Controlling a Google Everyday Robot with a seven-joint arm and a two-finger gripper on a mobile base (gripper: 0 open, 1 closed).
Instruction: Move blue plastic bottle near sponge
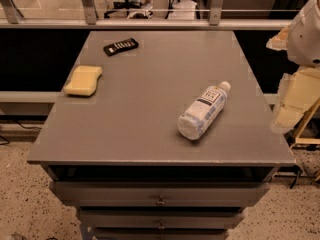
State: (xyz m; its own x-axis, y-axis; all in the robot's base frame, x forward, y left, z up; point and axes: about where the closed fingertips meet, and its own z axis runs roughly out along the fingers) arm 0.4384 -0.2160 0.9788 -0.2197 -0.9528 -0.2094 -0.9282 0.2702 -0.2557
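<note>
The blue plastic bottle (203,111) lies on its side on the right half of the grey table (150,84), with its white cap pointing to the back right. The pale yellow sponge (83,80) lies flat near the table's left edge, well apart from the bottle. My gripper (289,111) hangs at the right edge of the view, off the table's right side. It is a short way right of the bottle and touches nothing.
A flat black remote (121,46) lies at the back left of the table, behind the sponge. The white arm (306,29) shows at the upper right. Drawers (160,200) sit below the front edge. A railing (150,23) runs behind the table.
</note>
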